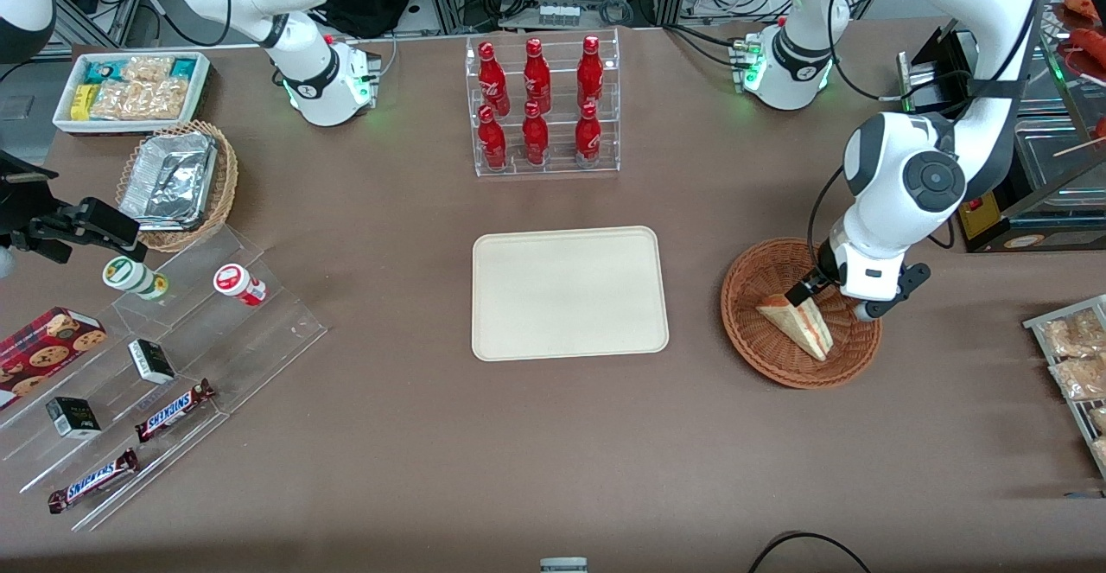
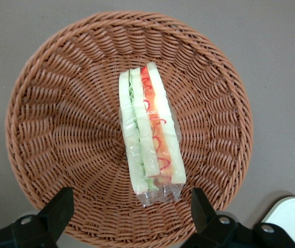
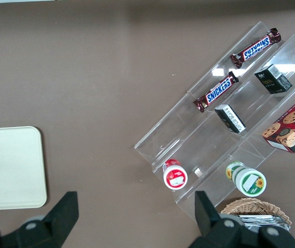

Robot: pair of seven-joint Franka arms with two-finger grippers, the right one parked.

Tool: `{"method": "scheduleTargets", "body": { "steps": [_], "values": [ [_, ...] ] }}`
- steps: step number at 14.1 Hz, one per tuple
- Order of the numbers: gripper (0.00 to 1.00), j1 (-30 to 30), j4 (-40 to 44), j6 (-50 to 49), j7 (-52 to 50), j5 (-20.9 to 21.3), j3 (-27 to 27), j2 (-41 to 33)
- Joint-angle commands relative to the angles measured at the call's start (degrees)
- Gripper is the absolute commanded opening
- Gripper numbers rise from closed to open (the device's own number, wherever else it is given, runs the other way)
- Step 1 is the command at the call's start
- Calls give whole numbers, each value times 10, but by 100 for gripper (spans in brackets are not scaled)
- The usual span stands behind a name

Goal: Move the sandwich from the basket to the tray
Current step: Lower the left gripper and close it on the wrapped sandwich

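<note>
Sandwich (image 1: 799, 324) lies wrapped in clear film in the basket (image 1: 760, 357), cut edge up, on the side nearer the front camera. End effector (image 2: 129, 206) hovers well above the basket, fingers (image 2: 59, 204) spread wide to either side of the sandwich's end, not touching it. Tray (image 1: 569, 293) sits on the tabletop (image 1: 553, 435) beside the basket, toward the parked arm's end. Farther off, bottle rack (image 1: 543, 106).
</note>
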Motion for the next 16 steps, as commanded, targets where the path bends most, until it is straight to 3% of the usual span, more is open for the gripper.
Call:
{"method": "scheduleTargets", "body": {
  "steps": [1, 9, 10, 13, 14, 16],
  "values": [
    [100, -5, -1, 43, -20, 8, -1, 26],
    [98, -7, 10, 73, -29, 8, -1, 67],
    [82, -6, 13, 73, -29, 8, -1, 68],
    [20, -6, 25, 72, -27, 7, -1, 72],
    [14, -5, 32, 67, -25, 8, -1, 71],
    [12, -2, 45, 57, -27, 8, -1, 59]
  ]
}}
